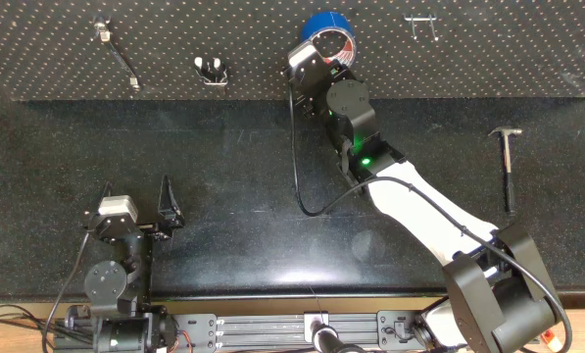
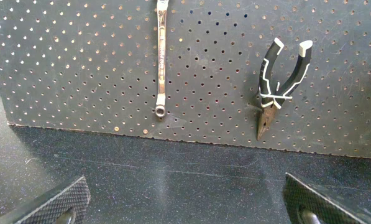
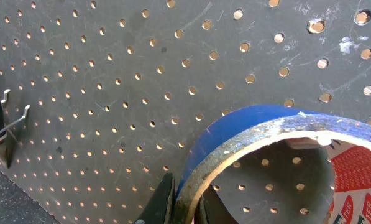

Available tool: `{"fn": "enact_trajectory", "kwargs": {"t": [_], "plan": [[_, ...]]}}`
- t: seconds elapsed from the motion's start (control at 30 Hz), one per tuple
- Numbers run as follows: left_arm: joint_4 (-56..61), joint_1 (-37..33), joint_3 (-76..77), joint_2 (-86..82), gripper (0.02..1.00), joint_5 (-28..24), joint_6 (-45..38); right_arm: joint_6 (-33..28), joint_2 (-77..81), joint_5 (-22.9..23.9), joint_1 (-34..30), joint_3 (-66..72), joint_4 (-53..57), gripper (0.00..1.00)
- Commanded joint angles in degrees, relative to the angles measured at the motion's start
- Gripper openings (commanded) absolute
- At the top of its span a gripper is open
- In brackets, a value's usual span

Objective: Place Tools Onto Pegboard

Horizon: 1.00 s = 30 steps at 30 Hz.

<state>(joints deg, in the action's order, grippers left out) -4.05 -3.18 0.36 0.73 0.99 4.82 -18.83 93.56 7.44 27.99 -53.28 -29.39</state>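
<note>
Black worktop [image 1: 223, 147] with a hammer [image 1: 508, 172] lying on it

Pegboard [image 1: 253, 39]: dark matt sheet, scuffed and scratched. Wrench [image 2: 162, 59] on it: bright polished metal. Pliers [image 2: 278, 81] on it: black-and-white plastic grips, dull metal nose. Tape roll [image 3: 260, 118] against it: glossy blue, rough cardboard core. Tabletop [image 1: 253, 167] at pegboard's foot: black, matt, finely grained. Left tool [image 2: 185, 208] fingers [image 2: 54, 202]: woven carbon-fibre look.
</note>
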Motion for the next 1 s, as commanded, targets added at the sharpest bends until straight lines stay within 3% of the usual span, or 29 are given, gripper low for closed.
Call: {"fn": "enact_trajectory", "kwargs": {"t": [0.03,0.17,0.33,0.37,0.77,1.0], "plan": [[-0.5,0.2,0.0,-0.5,0.996,-0.4,0.7,-1.9,1.0,1.2,0.2,-0.9,0.1,0.077],[-0.5,0.2,0.0,-0.5,0.996,-0.4,0.7,-1.9,1.0,1.1,0.2,-0.9,0.1,0.518],[-0.5,0.2,0.0,-0.5,0.996,-0.4,0.7,-1.4,-0.7,0.5,0.3,-0.9,0.3,0.961],[-0.5,0.2,0.0,-0.5,0.996,-0.4,0.7,-1.4,-1.9,0.5,0.2,-0.9,0.9,0.993],[-0.5,0.2,0.0,-0.5,0.996,-0.4,0.7,-2.0,-29.6,0.5,-1.4,-0.9,36.1,0.998],[-0.5,0.2,0.0,-0.5,0.996,-0.4,0.7,0.8,-38.8,0.7,-16.0,-0.9,48.5,0.991]]}}
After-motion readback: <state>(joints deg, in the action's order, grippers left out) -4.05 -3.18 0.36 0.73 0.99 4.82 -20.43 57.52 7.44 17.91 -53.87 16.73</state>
